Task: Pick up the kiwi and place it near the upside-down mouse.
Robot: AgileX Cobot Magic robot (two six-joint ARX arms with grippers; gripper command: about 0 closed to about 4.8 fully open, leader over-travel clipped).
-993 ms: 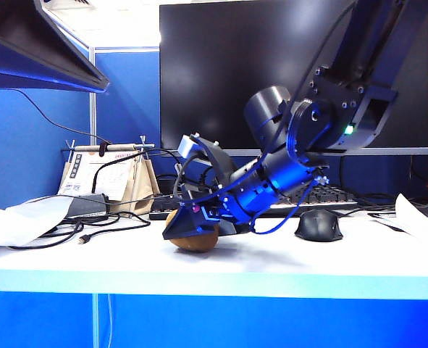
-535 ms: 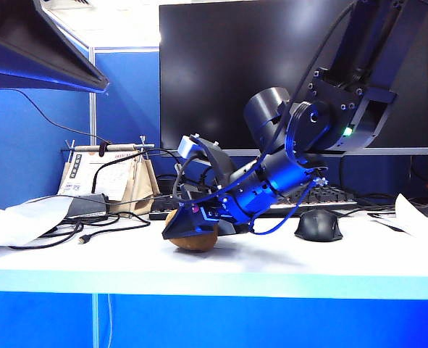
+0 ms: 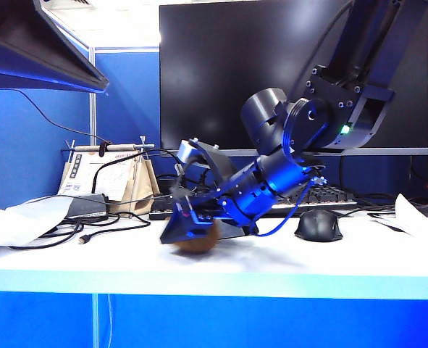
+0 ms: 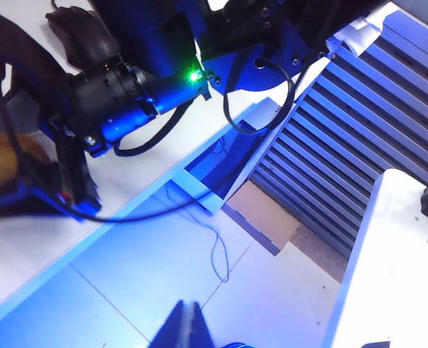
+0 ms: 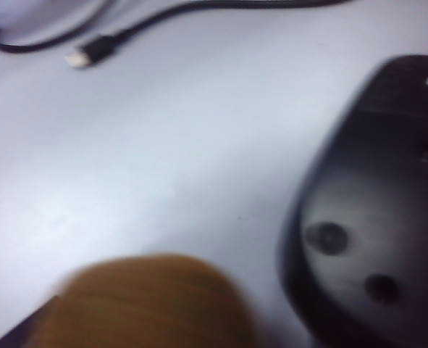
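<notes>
1. A white worktop [image 3: 308,264] with a blue front panel.
2. A large dark monitor [image 3: 228,65] stands behind, before blue partition walls [image 3: 25,145].
3. Pale tiled floor [image 4: 163,268] lies below, beside a slatted panel [image 4: 358,130].

The exterior view was evenly lit by cool, bluish room light; the white table [image 3: 308,264] glared pale along its front edge; the monitor [image 3: 271,72] stood as a flat black mass with faint grey reflections; a green indicator light [image 3: 346,130] glowed on the arm; the right gripper [image 3: 188,226] and the kiwi [image 3: 196,243] beneath it were smeared by motion blur, while the background stayed sharp. The left wrist view was contrasty; its dark arm parts lost detail in shadow; the floor washed blue-white; the left gripper [image 4: 186,328] showed only as a dark tip. The right wrist view was soft throughout; the kiwi [image 5: 141,304] and the upside-down mouse [image 5: 373,210] were out of focus; a USB plug [image 5: 90,52] was blurred too.
</notes>
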